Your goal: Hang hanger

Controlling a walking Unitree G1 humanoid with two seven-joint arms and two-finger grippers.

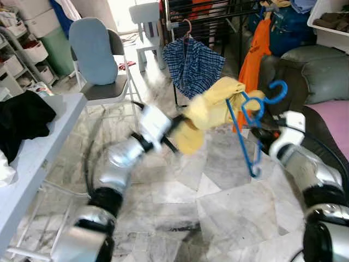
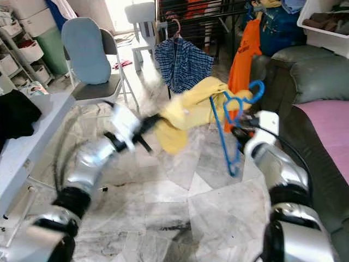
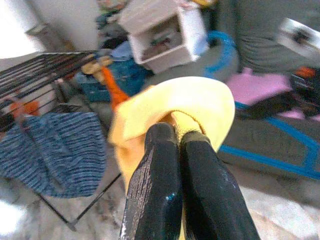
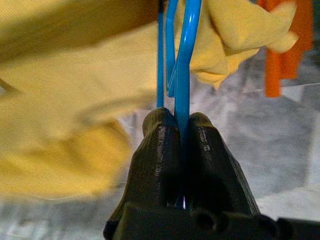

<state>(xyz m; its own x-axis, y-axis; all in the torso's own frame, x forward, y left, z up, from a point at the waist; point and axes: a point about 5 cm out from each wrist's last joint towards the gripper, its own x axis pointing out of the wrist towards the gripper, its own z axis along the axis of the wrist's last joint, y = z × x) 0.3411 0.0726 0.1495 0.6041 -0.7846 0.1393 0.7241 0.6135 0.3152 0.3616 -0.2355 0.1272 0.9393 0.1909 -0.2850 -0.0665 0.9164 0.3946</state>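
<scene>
A blue plastic hanger [image 1: 252, 121] hangs in the air over the marble floor, its hook [image 1: 277, 91] pointing up and right. My right gripper [image 4: 179, 131] is shut on the hanger's blue wire [image 4: 186, 60]. A yellow garment [image 1: 210, 112] is draped partly over the hanger. My left gripper [image 3: 178, 141] is shut on the yellow garment's [image 3: 175, 107] edge, to the left of the hanger. The black drying rack [image 1: 210, 13] stands behind, with a blue checked garment [image 1: 192, 64] on a hanger and an orange garment [image 1: 254, 57] on it.
A folding chair [image 1: 98, 60] with a blue cushion stands at the back left. A grey table [image 1: 38, 147] with a black cloth [image 1: 22, 123] runs along the left. A dark sofa [image 1: 319, 82] with a pink cover lies to the right. A white child's chair [image 1: 147, 27] stands far back.
</scene>
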